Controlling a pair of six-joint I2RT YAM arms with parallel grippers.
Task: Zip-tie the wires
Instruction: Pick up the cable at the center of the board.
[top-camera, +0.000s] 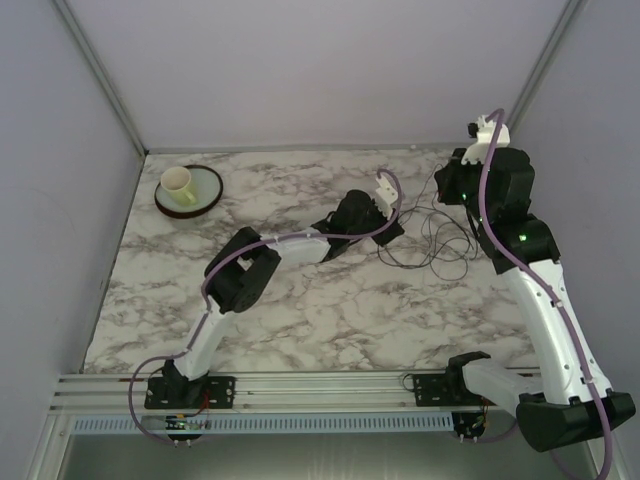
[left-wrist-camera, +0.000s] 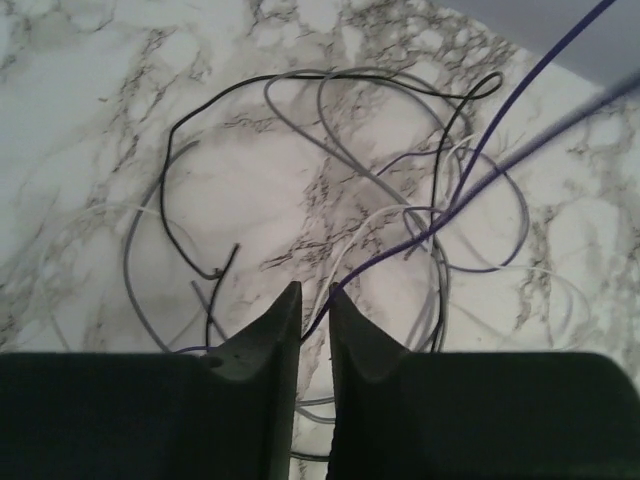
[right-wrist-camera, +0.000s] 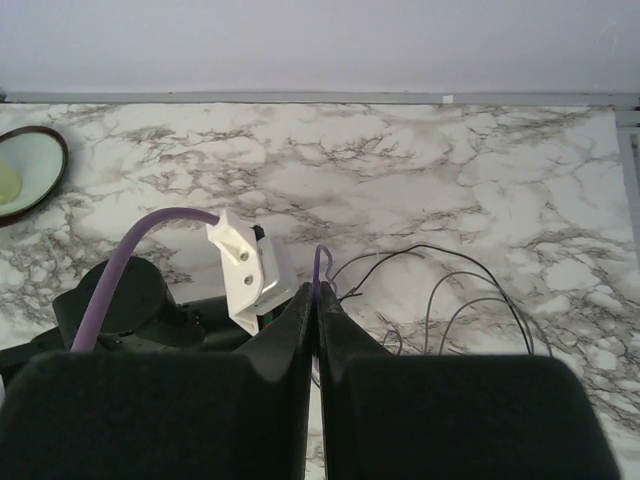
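Purple and hair-thin, one strand (left-wrist-camera: 520, 116) of the limp, featherlight wires (left-wrist-camera: 437, 213) sprawling at the marble table's (top-camera: 300, 320) two o'clock is sitting pinched in the closed right gripper (right-wrist-camera: 317, 300) and passing between the barely parted jaws of the left gripper (left-wrist-camera: 315, 300), hold uncertain; gathering mid-bundle is looking wisest.

The top camera sat high behind the arm bases (top-camera: 190, 388), looking down and forward over the whole desk (top-camera: 330, 320) from well back. The left wrist camera peered past its own jaws, close above the wires (left-wrist-camera: 437, 222). The right wrist camera (higher up, farther off) faced the back wall (right-wrist-camera: 320, 45), sharing the wires and the left arm (right-wrist-camera: 120, 295) with the overhead view.
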